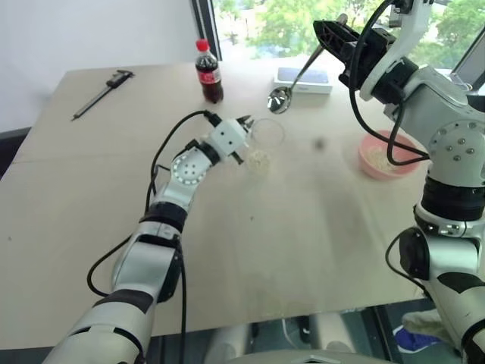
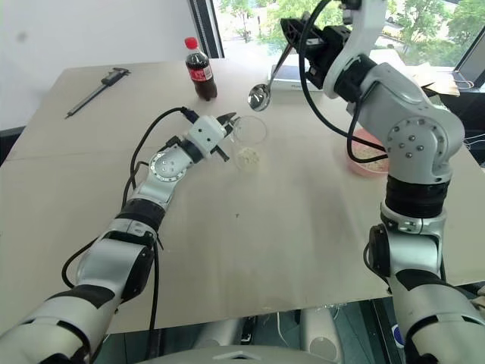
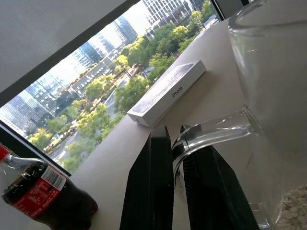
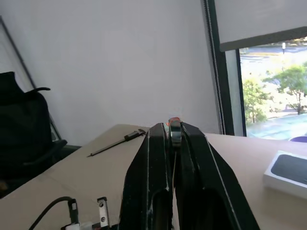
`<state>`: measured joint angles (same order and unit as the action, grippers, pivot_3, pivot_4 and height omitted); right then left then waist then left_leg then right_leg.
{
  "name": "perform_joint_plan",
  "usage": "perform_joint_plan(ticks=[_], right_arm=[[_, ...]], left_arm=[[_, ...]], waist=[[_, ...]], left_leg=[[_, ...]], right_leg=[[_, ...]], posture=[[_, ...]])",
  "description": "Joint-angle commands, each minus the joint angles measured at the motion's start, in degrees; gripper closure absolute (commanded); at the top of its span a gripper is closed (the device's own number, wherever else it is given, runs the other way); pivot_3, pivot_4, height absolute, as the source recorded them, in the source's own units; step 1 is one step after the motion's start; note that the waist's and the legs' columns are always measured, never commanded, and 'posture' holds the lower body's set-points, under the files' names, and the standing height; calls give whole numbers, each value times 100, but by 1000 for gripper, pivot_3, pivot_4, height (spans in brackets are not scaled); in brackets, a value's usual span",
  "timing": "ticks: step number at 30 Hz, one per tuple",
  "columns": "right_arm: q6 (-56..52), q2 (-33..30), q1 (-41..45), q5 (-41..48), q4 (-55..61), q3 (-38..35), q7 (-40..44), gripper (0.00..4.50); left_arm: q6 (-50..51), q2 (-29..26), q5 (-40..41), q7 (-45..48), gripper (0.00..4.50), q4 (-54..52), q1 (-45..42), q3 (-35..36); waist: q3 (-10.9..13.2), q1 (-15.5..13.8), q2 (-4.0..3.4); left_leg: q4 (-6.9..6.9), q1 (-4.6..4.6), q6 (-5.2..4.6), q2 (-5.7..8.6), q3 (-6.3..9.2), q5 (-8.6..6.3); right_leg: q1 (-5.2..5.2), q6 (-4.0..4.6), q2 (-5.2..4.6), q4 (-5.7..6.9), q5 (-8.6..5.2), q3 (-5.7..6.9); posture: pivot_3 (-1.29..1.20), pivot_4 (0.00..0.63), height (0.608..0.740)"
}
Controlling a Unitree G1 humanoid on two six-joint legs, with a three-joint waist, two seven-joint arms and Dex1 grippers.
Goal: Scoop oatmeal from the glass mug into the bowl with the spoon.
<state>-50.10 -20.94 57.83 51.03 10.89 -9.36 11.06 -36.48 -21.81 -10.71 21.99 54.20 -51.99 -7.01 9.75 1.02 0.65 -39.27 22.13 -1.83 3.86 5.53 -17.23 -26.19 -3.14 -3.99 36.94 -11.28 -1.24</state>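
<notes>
Two pincers are busy at once: the left pincer (image 1: pixel 244 123) is clamped on the handle of the glass mug (image 1: pixel 261 148), which sits upright on the tabletop (image 1: pixel 303 250) near the cola bottle (image 1: pixel 208 72), while the right pincer (image 1: pixel 322 32) is shut tight on the handle of the spoon (image 1: pixel 292 83), held high above the tabletop with its bowl hanging down between the mug and the white phone box (image 1: pixel 305 80). Oatmeal (image 3: pixel 292 211) lies in the bottom of the mug, and the pink bowl (image 1: pixel 386 155) off to the right already holds some pale flakes, so at least one scoop seems done. The spoon's bowl looks empty, though it is too small to be sure. More scooping is probably left.
</notes>
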Motion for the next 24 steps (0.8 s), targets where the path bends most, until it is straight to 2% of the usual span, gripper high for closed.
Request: perform_joint_plan(ticks=[1,4,9,15,20,24], right_arm=[[61,-102,-87,-23,496,146,350,4500],[88,-125,-171,-147,565,287,497,4500],[502,-190,-339,-906,513,784,749,4500],[1177,-129,-576,-1757,263,1212,1068,4500],[2271,-159,-988,-2764,-111,1800,1561,4500],[2800,-53,-1252,-3117,-376,1903,1785,4500]], left_arm=[[-565,-42,-49,-366,4488,-4,-277,111],[-760,-82,-190,-635,4488,-11,-365,94],[-964,-86,-310,-1036,4488,-20,-460,105],[-945,7,-99,-682,4488,48,-465,90],[-886,96,131,-318,4488,41,-489,151],[-766,123,326,-19,4488,29,-550,208]], waist=[[0,2,0],[0,-3,0],[0,-3,0],[0,2,1],[-1,14,1],[0,31,1]], left_leg=[[0,-1,0,0,0,0],[-2,2,0,0,2,0],[-5,3,0,1,1,0],[-5,3,0,4,0,0],[-7,2,0,5,-1,0],[-9,3,1,5,-2,0]], right_leg=[[0,0,0,2,0,0],[-1,0,-2,1,0,1],[-1,-1,-2,2,1,0],[-1,-1,0,1,1,1],[-1,-1,1,1,1,2],[-2,-2,2,2,1,2]], posture=[[0,150,740],[0,150,740],[0,150,740],[0,150,740],[0,150,740],[0,150,740]])
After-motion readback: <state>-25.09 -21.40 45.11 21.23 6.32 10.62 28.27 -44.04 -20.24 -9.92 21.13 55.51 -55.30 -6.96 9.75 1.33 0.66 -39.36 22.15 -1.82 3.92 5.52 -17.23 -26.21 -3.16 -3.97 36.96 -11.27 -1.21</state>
